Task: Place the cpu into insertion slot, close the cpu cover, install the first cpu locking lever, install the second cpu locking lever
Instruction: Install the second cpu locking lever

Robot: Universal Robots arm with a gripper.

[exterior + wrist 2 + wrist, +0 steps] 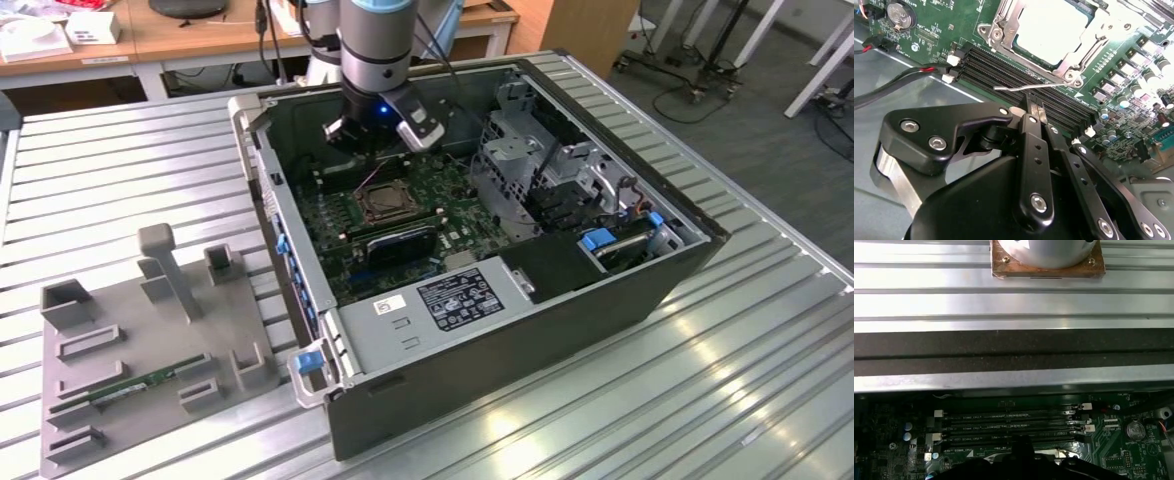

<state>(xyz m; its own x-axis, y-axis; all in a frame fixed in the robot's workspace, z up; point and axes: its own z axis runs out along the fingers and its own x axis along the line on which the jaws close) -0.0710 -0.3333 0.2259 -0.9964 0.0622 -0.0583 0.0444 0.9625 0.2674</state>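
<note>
Although its fingers [1036, 150] are pressed together with nothing seen between them, the gripper [1036, 105] has its tips just short of a thin locking lever [1014, 88]; whether they touch cannot be told. Under the lever run black memory slots [999, 70]. Past them the cpu [1051, 32] sits in the insertion slot [380, 203], with the cpu cover [1006, 27] flat around it. In the exterior view the case wall [267, 180] and drive cage [521, 150] hem the arm in closely. A white printed label [454, 295] lies on the power supply [400, 335].

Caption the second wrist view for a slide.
Shut gripper at a thin locking lever beside the seated cpu.
</note>
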